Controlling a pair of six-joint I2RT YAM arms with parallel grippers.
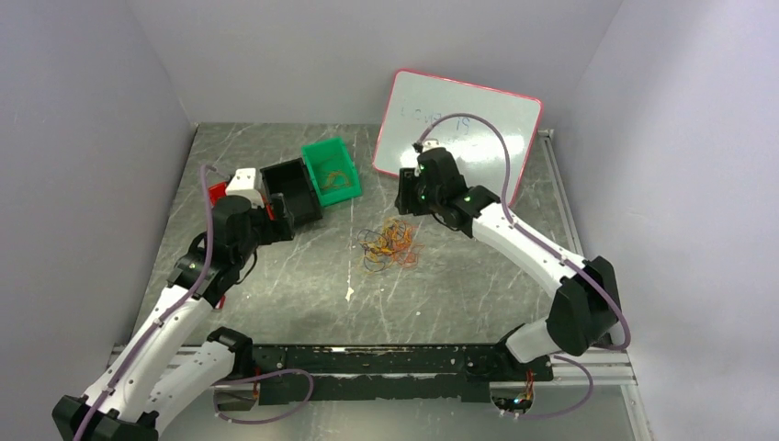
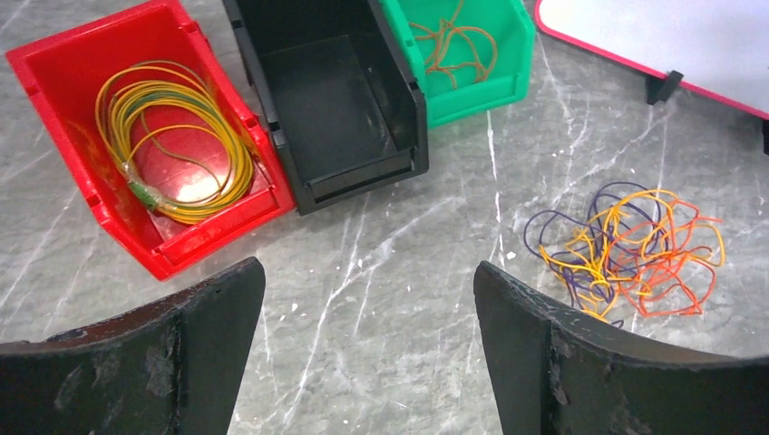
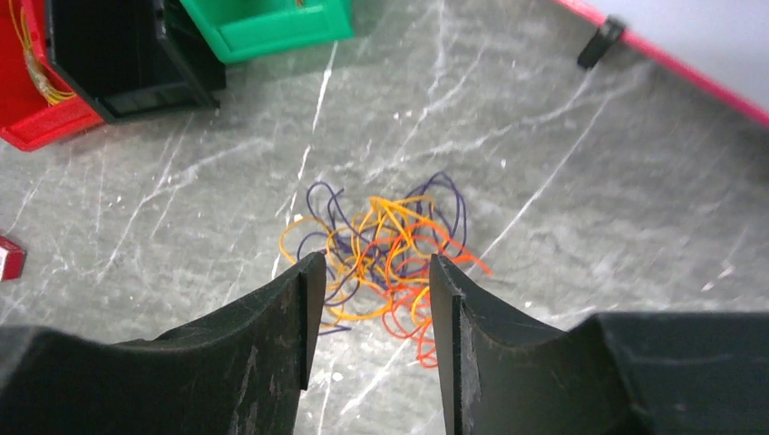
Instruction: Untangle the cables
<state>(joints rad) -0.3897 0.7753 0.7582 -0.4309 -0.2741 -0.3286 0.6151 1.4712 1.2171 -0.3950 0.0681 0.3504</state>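
The cables (image 1: 390, 246) lie in one loose tangle of orange, yellow and dark purple strands on the grey marble table. In the right wrist view the cables (image 3: 392, 237) sit just beyond my right gripper (image 3: 376, 261), which hovers above them, open, with nothing between its fingers. In the left wrist view the cables (image 2: 626, 249) are to the right of my left gripper (image 2: 367, 267). That gripper is wide open over bare table in front of the bins. A yellow-green coil (image 2: 177, 136) rests in the red bin (image 2: 54, 72). An orange cable (image 2: 453, 45) lies in the green bin (image 2: 472, 91).
A black bin (image 1: 292, 193) stands between the red bin (image 1: 218, 191) and the green bin (image 1: 333, 170) at the back left. A pink-rimmed whiteboard (image 1: 455, 129) leans at the back right, behind the right arm. Grey walls close in both sides.
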